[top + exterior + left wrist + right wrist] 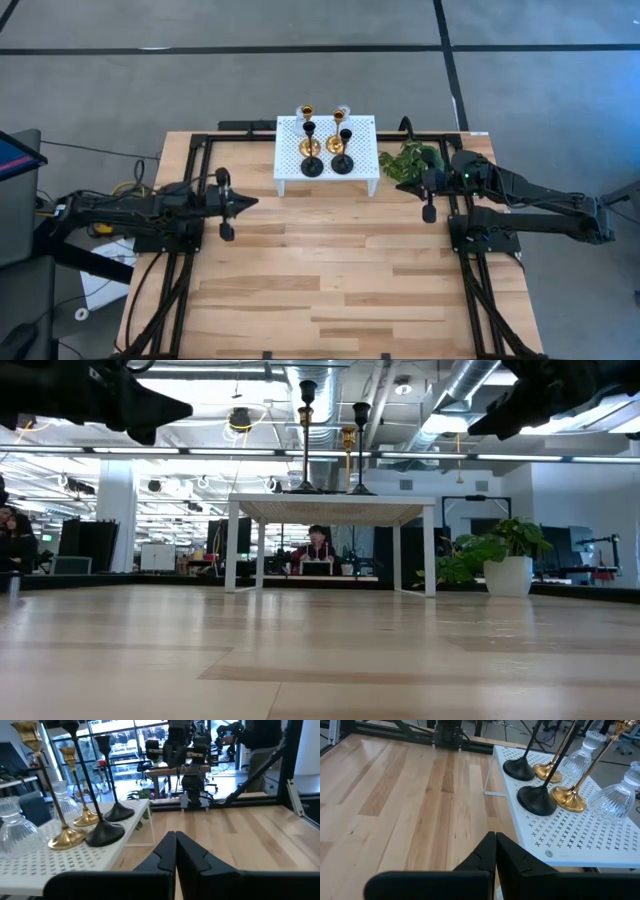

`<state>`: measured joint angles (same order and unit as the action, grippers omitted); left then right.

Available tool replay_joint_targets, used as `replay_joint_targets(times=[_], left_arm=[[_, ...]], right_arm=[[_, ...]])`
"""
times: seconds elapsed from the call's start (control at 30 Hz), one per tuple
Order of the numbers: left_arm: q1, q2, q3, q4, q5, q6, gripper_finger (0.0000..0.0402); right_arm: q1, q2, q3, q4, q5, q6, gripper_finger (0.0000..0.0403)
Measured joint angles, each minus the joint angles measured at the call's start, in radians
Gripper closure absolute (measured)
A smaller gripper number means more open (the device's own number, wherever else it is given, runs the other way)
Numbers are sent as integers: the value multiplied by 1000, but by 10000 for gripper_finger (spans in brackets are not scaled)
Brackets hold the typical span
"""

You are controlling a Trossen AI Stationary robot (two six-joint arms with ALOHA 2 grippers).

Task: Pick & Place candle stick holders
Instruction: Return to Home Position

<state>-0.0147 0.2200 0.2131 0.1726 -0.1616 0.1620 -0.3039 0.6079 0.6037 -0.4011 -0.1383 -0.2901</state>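
While they hover at opposite sides of the table point(330, 290), the left gripper point(175, 837) and right gripper point(495, 837) are both closed, empty. Gold candle holders point(312, 147) and black candle holders point(341, 164) stand upright on the white rack point(288, 150)

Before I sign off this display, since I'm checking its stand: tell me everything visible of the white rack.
The white rack is a flat, perforated top on straight legs, looking like painted metal. It stands level on the table, mid far edge. Two gold holders, two black holders and clear glass ones stand upright on it.
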Motion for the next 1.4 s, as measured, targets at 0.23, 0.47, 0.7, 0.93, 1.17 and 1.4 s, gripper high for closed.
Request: replay_joint_targets(times=[0.23, 0.47, 0.7, 0.93, 1.17, 1.4], left_arm=[[-1, -137, 0, -135, -3, -13, 396], [-1, -221, 2, -231, 6, -47, 397], [-1, -220, 3, -279, 16, -70, 397], [-1, -220, 3, -311, 16, -92, 397], [-1, -220, 3, -315, 17, -92, 395], [-1, -219, 3, -315, 17, -93, 395]], right_arm=[[0, 0, 0, 0, 0, 2, 403], [0, 0, 0, 3, 1, 3, 403], [0, -11, 1, 4, 3, 22, 403], [-36, -97, 1, 4, 3, 36, 403], [-85, -254, -2, 0, -112, 78, 403], [-86, -404, -102, 44, -123, 169, 403]])
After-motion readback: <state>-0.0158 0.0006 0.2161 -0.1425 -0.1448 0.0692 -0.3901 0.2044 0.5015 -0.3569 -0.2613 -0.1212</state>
